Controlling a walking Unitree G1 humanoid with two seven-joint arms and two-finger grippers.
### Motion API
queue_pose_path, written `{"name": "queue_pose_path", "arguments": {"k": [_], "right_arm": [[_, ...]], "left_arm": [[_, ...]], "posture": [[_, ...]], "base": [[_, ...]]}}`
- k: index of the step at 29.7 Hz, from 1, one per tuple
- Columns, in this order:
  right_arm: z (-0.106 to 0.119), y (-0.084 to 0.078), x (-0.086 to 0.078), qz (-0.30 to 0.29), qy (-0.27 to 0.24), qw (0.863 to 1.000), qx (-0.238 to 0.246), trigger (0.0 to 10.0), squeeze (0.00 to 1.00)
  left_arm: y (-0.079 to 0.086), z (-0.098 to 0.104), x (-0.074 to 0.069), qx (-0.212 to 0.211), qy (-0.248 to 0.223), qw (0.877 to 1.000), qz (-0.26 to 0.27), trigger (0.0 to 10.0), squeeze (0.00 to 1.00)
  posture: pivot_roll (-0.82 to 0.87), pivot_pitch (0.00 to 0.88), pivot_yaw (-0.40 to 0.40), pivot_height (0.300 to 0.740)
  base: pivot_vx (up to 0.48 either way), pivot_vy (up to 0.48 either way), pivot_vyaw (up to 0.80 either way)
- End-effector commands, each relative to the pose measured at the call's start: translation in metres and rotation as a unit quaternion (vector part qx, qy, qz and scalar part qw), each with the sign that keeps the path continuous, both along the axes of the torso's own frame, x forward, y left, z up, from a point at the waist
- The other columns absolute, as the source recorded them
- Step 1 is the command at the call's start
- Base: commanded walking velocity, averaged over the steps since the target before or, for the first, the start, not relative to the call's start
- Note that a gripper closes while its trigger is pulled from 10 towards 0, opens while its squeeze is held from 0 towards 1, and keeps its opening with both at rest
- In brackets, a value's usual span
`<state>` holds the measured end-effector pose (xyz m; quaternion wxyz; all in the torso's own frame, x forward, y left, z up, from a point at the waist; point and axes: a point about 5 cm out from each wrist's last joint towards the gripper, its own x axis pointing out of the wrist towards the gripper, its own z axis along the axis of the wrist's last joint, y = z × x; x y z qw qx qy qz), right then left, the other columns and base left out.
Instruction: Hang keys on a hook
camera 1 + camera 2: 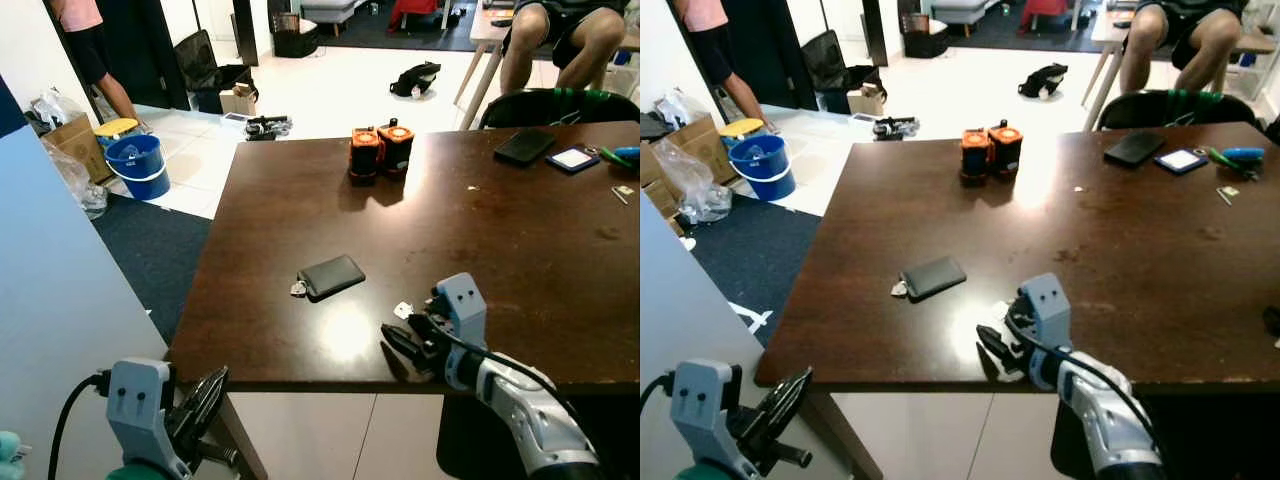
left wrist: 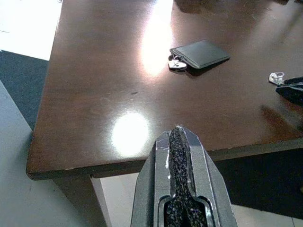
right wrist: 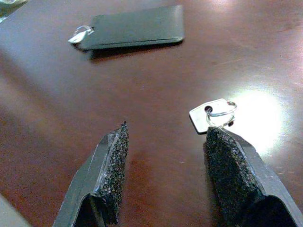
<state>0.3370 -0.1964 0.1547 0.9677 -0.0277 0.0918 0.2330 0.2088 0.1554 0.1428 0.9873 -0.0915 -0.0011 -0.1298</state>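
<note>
Task at approach stage. Right end effector (image 3: 163,175) is spread wide, empty, low over the surface (image 1: 520,240). Key (image 3: 208,116) lies by one fingertip, ungrasped. Grasp and hanging remain. Left end effector (image 2: 177,142) is closed, empty.

Right arm: silver, extended forward and to the left from the lower right, wrist low over the near edge of the worktop (image 1: 560,300). Right end effector (image 3: 163,163): two black fingers (image 3: 111,165) spread apart, foam pads facing each other, tips close above the surface, nothing between them. Left arm: held at the near left, above worktop level. Left end effector (image 2: 177,137): fingers pressed together, pointed forward, empty.
</note>
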Motion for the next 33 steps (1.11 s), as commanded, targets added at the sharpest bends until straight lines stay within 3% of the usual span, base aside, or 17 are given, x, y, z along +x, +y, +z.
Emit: {"name": "queue_pose_path", "arguments": {"k": [1,12,16,18,28,33], "right_arm": [[-0.012,-0.003,-0.002,-0.013,0.020,1.000,0.002,10.0,0.00],[-0.012,0.003,-0.001,-0.008,0.024,1.000,0.009,10.0,0.00],[0.011,0.006,0.011,-0.030,-0.028,0.996,0.074,10.0,0.00],[0.014,0.007,0.016,-0.036,-0.033,0.996,0.075,10.0,0.00],[0.006,0.035,0.013,0.032,-0.021,0.998,0.044,10.0,0.00],[0.020,0.035,0.016,0.033,-0.041,0.995,0.084,10.0,0.00]], "left_arm": [[0.004,-0.005,-0.003,0.005,0.010,1.000,0.008,10.0,0.00],[0.004,-0.005,-0.003,0.005,0.011,1.000,0.005,10.0,0.00],[0.004,-0.005,-0.002,0.006,0.012,1.000,0.002,10.0,0.00],[0.003,-0.006,-0.002,0.006,0.013,1.000,0.001,10.0,0.00],[0.002,-0.007,-0.002,0.010,0.016,1.000,0.001,10.0,0.00],[0.004,-0.006,-0.001,0.010,0.013,1.000,0.004,10.0,0.00]], "posture": [[-0.03,0.105,0.171,0.740],[-0.03,0.106,0.176,0.740],[-0.03,0.105,0.179,0.740],[-0.03,0.105,0.179,0.740],[-0.02,0.101,0.173,0.740],[-0.02,0.096,0.167,0.740]], "base": [[0.000,0.000,0.00],[0.000,0.000,0.00],[0.000,0.000,0.00],[0.000,0.000,0.00],[0.000,0.000,0.00],[0.000,0.000,0.00]]}}
